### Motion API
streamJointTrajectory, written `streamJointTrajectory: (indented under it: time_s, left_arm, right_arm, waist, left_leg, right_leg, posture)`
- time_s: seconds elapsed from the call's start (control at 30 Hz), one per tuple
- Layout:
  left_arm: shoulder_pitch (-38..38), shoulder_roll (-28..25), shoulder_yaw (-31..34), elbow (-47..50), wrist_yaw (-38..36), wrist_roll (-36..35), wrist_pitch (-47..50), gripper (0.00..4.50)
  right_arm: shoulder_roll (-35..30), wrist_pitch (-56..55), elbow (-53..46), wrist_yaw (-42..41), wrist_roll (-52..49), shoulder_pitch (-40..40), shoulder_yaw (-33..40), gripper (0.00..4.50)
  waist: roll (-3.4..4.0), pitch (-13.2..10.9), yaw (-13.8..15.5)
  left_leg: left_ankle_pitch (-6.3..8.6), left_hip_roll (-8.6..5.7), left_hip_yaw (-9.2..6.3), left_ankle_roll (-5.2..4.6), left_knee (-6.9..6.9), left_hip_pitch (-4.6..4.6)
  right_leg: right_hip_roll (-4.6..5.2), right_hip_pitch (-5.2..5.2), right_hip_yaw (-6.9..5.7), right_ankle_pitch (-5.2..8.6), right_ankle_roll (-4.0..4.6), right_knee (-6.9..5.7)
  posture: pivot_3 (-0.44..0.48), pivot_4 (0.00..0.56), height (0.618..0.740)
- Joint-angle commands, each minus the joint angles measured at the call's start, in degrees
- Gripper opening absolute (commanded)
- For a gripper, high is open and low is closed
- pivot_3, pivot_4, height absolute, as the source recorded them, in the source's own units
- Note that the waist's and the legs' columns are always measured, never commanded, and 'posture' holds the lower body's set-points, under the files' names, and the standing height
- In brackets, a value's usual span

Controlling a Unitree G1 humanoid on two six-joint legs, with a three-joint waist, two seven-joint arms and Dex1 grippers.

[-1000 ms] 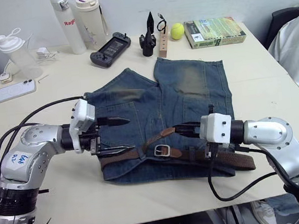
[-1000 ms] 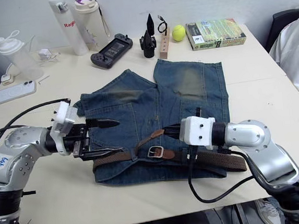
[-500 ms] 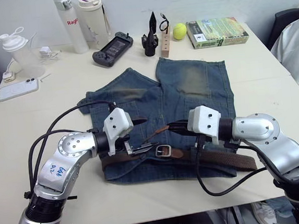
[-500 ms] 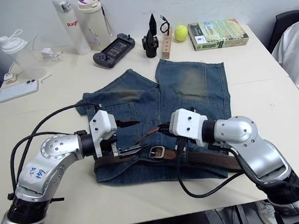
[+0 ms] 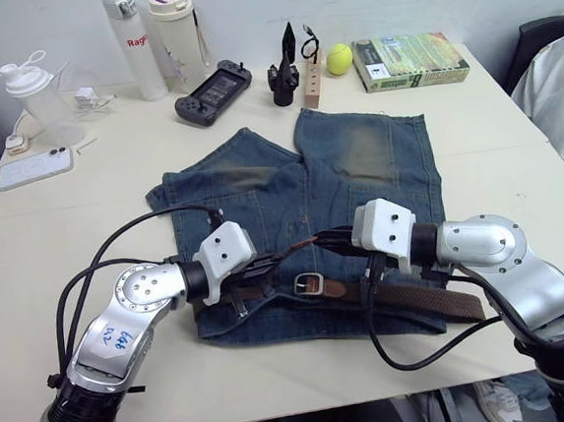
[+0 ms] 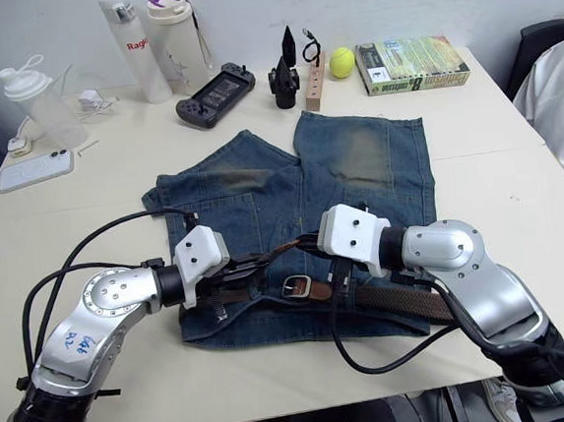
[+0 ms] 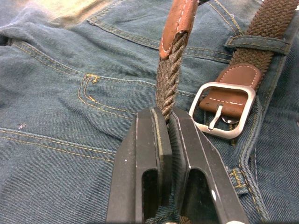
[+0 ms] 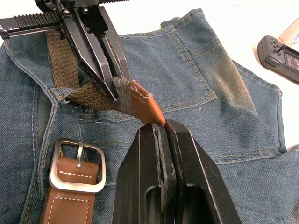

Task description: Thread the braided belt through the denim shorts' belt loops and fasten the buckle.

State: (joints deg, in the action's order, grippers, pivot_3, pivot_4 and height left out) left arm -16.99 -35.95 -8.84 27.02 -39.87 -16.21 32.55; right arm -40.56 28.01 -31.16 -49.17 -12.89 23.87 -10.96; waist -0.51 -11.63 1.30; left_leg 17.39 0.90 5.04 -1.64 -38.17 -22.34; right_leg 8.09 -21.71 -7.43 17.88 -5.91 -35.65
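One braided belt lies along the waistband of one pair of denim shorts, and its free end rises off the cloth between the two grippers. That end finishes in a tan leather tip, and the right gripper is clamped on the tip, its two black fingers pressed together around the leather. Just beyond it along the strap, the left gripper is clamped on the woven part of the same end, so the short raised stretch runs straight from one gripper to the other. One silver buckle with a single prong lies flat on the denim just beside the left gripper's fingers and below the right gripper's fingers, apart from the raised tip. One belt loop crosses the strap just past the buckle. The shorts lie flat on a pale table, legs pointing away from both grippers. Beyond them, well apart at the far edge, stand two tall bottles, one shaker cup, one phone, one game controller, one yellow ball and one book.
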Motion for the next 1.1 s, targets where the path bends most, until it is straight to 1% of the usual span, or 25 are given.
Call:
streamJointTrajectory:
  time_s: [0.03, 0.07, 0.17, 0.2, 0.3, 0.33, 0.4, 0.53, 0.67, 0.73, 0.93, 1.1]
  left_arm:
    - [0.75, 3.64, 3.35, 3.75, 1.72, -5.82, 3.96, 0.03]
    - [1.0, 4.49, 3.83, 4.01, 2.15, -7.01, 4.85, 0.03]
    - [2.24, 8.36, 7.01, 4.54, 3.65, -12.31, 8.29, 0.0]
    - [2.52, 9.03, 7.74, 4.71, 3.86, -13.56, 9.19, 0.0]
    - [4.05, 5.7, 7.25, 4.86, 3.15, -10.87, 8.88, 0.0]
    - [4.64, 5.06, 7.45, 4.65, 3.47, -10.4, 8.71, 0.0]
    - [5.42, 4.24, 7.53, 4.22, 3.87, -9.82, 8.05, 0.0]
    - [6.98, 4.56, 8.25, 3.76, 5.97, -9.78, 9.03, 0.0]
    - [6.06, 6.47, 11.47, 3.44, 8.27, -13.08, 11.88, 0.0]
    - [5.73, 6.15, 12.17, 3.56, 8.37, -13.56, 12.59, 0.0]
    - [5.65, 5.15, 12.46, 4.35, 8.16, -14.23, 13.77, 0.0]
    - [5.3, 4.91, 12.47, 4.54, 7.97, -14.67, 14.59, 0.0]
  right_arm:
    - [1.15, 0.98, -3.19, 1.17, -1.34, 0.65, 1.12, 0.0]
    - [1.41, 1.15, -3.25, 1.55, -1.34, 0.59, 1.23, 0.0]
    - [3.19, 4.3, -3.8, 3.82, -3.4, -0.44, 3.14, 1.01]
    - [3.34, 4.87, -3.96, 4.26, -3.56, -0.68, 3.44, 1.4]
    - [3.77, 9.39, -5.28, 6.08, -5.81, -2.56, 5.68, 2.85]
    - [3.06, 10.22, -6.07, 6.03, -6.23, -3.7, 6.17, 3.25]
    - [1.72, 10.71, -7.29, 5.59, -6.47, -5.19, 6.34, 3.25]
    - [-0.94, 7.79, -10.98, 4.69, -3.33, -9.14, 1.73, 3.25]
    - [-1.86, 5.87, -12.67, 5.31, -0.32, -12.08, -2.48, 3.25]
    - [-2.37, 5.45, -13.2, 5.97, 1.65, -13.44, -4.08, 3.25]
    - [-0.82, 4.51, -11.48, 11.46, 9.2, -16.42, -8.32, 3.25]
    - [0.32, 5.87, -10.08, 14.21, 12.48, -17.63, -8.88, 3.25]
  waist:
    - [0.0, 0.0, 0.0]
    - [0.0, 0.0, 0.0]
    - [0.0, 0.0, 0.0]
    - [0.0, 0.0, 0.01]
    - [0.0, 0.0, 0.04]
    - [0.0, 0.0, 0.04]
    - [0.0, 0.0, 0.04]
    - [0.0, 0.0, 0.05]
    - [0.0, 0.0, 0.03]
    - [0.0, 0.0, 0.03]
    - [0.0, 0.0, 0.08]
    - [0.0, 0.0, 0.06]
  left_leg:
    - [0.0, 0.0, 0.0, 0.0, 0.0, 0.0]
    - [0.0, 0.0, 0.0, 0.0, 0.0, 0.0]
    - [0.0, -0.01, 0.0, 0.0, -0.01, -0.01]
    - [0.0, -0.01, -0.02, 0.0, -0.01, -0.01]
    - [-0.01, -0.01, -0.08, 0.01, -0.03, 0.0]
    - [-0.01, -0.02, -0.06, 0.01, -0.02, 0.02]
    - [0.0, -0.03, -0.05, 0.0, -0.01, 0.01]
    - [0.02, -0.03, -0.05, 0.0, 0.0, 0.02]
    - [0.04, -0.02, -0.07, 0.04, 0.02, 0.02]
    - [0.04, -0.02, -0.04, 0.04, 0.01, 0.03]
    - [0.04, -0.03, -0.03, 0.05, 0.01, 0.03]
    - [0.05, -0.03, -0.03, 0.09, 0.01, 0.04]
  right_leg:
    - [0.0, 0.0, -0.02, 0.0, 0.0, 0.0]
    - [0.0, 0.0, -0.04, 0.0, 0.0, -0.01]
    - [0.02, 0.01, -0.07, 0.0, 0.0, -0.04]
    - [0.02, 0.01, -0.07, 0.0, 0.0, -0.05]
    - [0.03, 0.05, -0.05, 0.0, 0.0, -0.05]
    - [0.02, 0.06, -0.06, 0.0, 0.0, -0.06]
    - [0.02, 0.06, -0.06, 0.0, 0.0, -0.05]
    - [0.04, 0.05, -0.03, 0.0, 0.0, 0.07]
    - [0.04, 0.04, 0.02, 0.0, 0.0, 0.09]
    - [0.04, 0.02, 0.01, 0.0, 0.0, 0.09]
    - [0.03, 0.02, -0.02, 0.0, 0.0, 0.09]
    - [0.02, 0.02, -0.01, 0.0, 0.0, 0.1]
  posture:
    - [0.0, 0.15, 0.717]
    - [0.0, 0.15, 0.717]
    - [0.0, 0.15, 0.717]
    - [0.0, 0.15, 0.717]
    - [0.0, 0.15, 0.717]
    - [0.0, 0.15, 0.717]
    - [0.0, 0.15, 0.717]
    - [0.0, 0.15, 0.717]
    - [0.0, 0.15, 0.717]
    - [0.0, 0.15, 0.717]
    - [0.0, 0.15, 0.717]
    - [0.0, 0.15, 0.717]
